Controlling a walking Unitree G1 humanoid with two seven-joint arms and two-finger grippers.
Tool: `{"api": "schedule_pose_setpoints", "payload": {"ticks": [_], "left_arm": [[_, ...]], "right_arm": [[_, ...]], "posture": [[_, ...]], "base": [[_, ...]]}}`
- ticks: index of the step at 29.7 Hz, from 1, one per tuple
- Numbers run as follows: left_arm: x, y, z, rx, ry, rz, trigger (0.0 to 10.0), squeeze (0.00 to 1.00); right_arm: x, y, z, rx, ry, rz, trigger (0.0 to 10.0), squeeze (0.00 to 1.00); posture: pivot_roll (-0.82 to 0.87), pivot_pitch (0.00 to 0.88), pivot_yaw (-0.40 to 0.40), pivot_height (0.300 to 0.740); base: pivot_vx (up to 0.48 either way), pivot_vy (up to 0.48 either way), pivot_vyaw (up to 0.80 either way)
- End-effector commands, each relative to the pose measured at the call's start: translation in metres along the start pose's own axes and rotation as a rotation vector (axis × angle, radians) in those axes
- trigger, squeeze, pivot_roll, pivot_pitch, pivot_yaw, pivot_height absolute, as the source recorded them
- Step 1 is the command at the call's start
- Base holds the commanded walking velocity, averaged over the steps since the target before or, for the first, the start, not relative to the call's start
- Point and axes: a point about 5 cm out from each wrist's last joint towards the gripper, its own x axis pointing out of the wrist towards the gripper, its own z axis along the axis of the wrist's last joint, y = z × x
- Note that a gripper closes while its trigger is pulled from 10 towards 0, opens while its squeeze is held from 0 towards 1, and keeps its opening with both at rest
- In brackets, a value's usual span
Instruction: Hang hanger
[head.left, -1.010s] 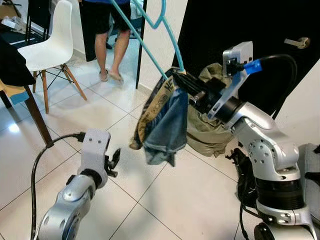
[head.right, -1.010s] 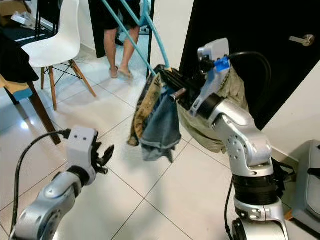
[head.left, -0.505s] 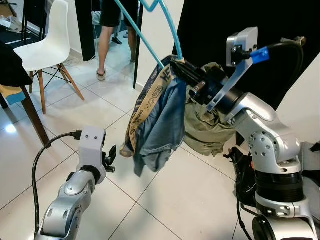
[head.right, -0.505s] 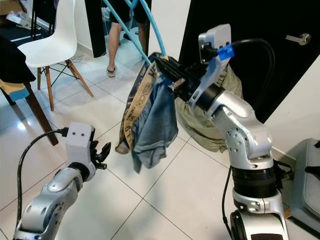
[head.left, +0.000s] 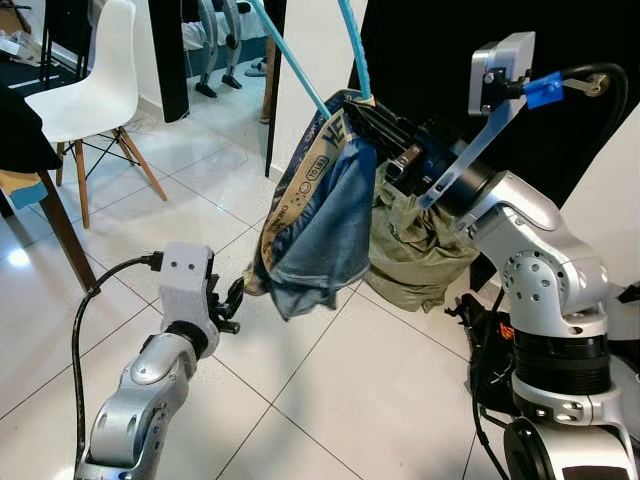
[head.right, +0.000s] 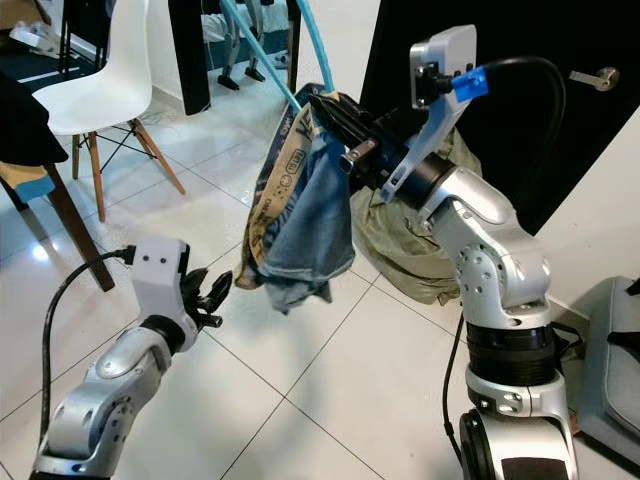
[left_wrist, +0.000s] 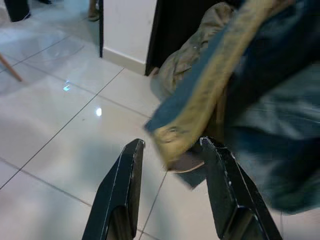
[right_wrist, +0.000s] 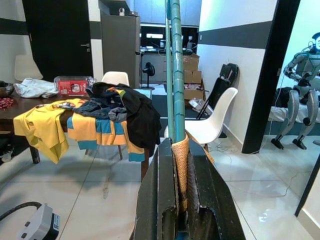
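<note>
The right hand (head.left: 372, 118) is gripping the teal hanger (head.left: 300, 72) at its lower bar, with denim shorts (head.left: 318, 225) draped over it, and has been lifting it higher over the last second. The left hand (left_wrist: 170, 150), fingers spread and holding nothing, has been rising until the shorts' tan waistband (left_wrist: 210, 107) is dangling between them. An olive garment (head.left: 415, 255) is hanging behind; the hanger is still unhung.

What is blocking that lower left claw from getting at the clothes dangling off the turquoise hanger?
Nothing visible. The left gripper is open, and the tan-edged hem of the blue denim garment hangs right at its fingertips. The right gripper is shut on the turquoise plastic hanger, holding it up.
</note>
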Motion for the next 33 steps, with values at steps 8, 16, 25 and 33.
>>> {"api": "schedule_pose_setpoints", "payload": {"ticks": [8,16,25,33], "left_arm": [[-0.004,-0.012,-0.005,-0.024,0.013,-0.042,10.0,0.0],[0.01,0.006,-0.016,-0.021,0.036,0.029,10.0,0.0],[0.024,0.019,-0.026,-0.019,0.071,0.079,10.0,0.0],[0.028,0.037,-0.025,0.004,0.065,0.144,10.0,0.0]], "right_arm": [[0.002,0.001,0.005,-0.025,-0.019,0.019,10.0,0.0],[0.008,0.003,0.017,-0.014,-0.06,0.04,10.0,0.0],[0.01,0.004,0.027,-0.013,-0.095,0.053,10.0,0.0],[0.01,0.005,0.039,0.027,-0.144,0.083,10.0,0.0]], "posture": [[-0.1,0.208,-0.159,0.74],[-0.12,0.205,-0.164,0.74],[-0.13,0.201,-0.162,0.74],[-0.13,0.198,-0.166,0.74]], "base": [[0.0,0.0,0.0],[0.0,0.0,0.0],[0.0,0.0,0.0],[0.0,0.0,0.0]]}}
